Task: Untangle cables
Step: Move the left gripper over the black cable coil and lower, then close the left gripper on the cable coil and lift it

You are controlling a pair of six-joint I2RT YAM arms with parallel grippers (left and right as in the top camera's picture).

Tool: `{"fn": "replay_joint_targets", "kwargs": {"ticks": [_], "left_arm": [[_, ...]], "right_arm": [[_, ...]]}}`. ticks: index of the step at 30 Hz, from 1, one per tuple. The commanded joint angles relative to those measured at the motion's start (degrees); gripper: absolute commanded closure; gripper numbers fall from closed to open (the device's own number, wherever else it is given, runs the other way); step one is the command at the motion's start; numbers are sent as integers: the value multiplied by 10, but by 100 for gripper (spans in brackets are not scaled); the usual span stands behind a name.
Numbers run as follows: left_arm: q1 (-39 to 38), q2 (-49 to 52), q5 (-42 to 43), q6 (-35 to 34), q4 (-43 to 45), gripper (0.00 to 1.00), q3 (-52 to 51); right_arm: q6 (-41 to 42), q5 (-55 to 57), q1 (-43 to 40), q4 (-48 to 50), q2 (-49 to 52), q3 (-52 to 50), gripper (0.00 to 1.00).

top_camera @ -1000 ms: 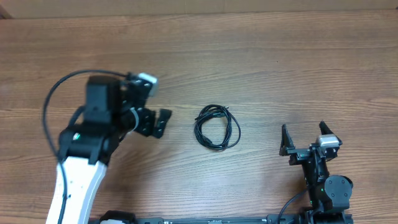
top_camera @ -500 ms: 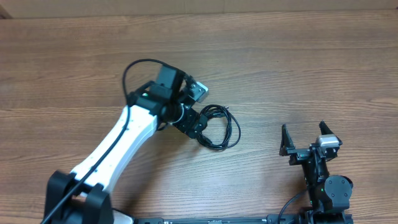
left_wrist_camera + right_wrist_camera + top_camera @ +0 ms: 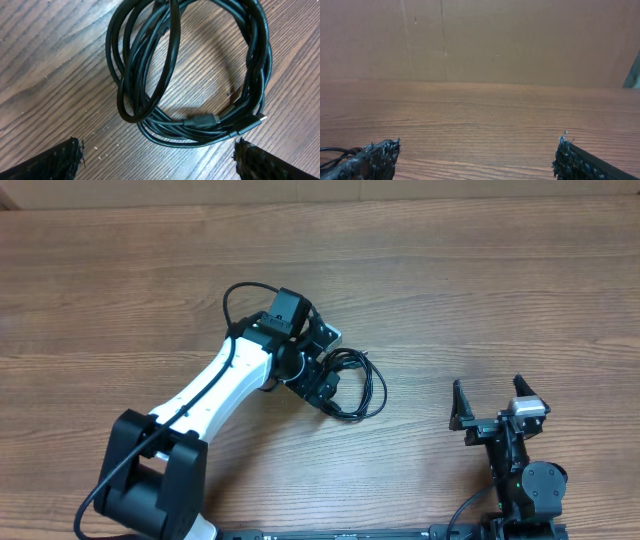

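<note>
From the left wrist, cables (image 3: 257,55) show a plug (image 3: 200,121) that overhead hides

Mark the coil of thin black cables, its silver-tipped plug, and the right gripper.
Coil of thin black cables (image 3: 259,65), left wrist view, right-hand loops.
Silver-tipped plug (image 3: 250,123), left wrist view, black plug body.
Right gripper (image 3: 488,388), overhead view, midway between fingertips.

The left arm (image 3: 215,385) is a long white link between black joints, a black wire (image 3: 240,285) looping over its wrist housing. The right arm (image 3: 525,480) is all black, carrying a silver-grey camera block (image 3: 527,409). The fingers (image 3: 47,161) are black with a rough, grainy surface.
</note>
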Motion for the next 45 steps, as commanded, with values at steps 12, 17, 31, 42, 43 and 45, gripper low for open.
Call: {"fn": "replay_joint_targets", "kwargs": {"ticks": [12, 17, 31, 42, 43, 45], "left_arm": [[-3, 75, 5, 12, 7, 27, 14], [-3, 75, 2, 13, 14, 26, 14], [-17, 75, 0, 12, 24, 20, 14], [-26, 75, -24, -5, 28, 9, 13], [-26, 75, -24, -5, 28, 8, 12], [-26, 75, -23, -5, 29, 8, 12]], "right_arm": [[-1, 5, 3, 3, -4, -6, 0], [-1, 5, 3, 3, -4, -6, 0], [-1, 5, 3, 3, -4, -6, 0], [-1, 5, 3, 3, -4, -6, 0], [-1, 5, 3, 3, -4, -6, 0], [-1, 5, 3, 3, -4, -6, 0]]}}
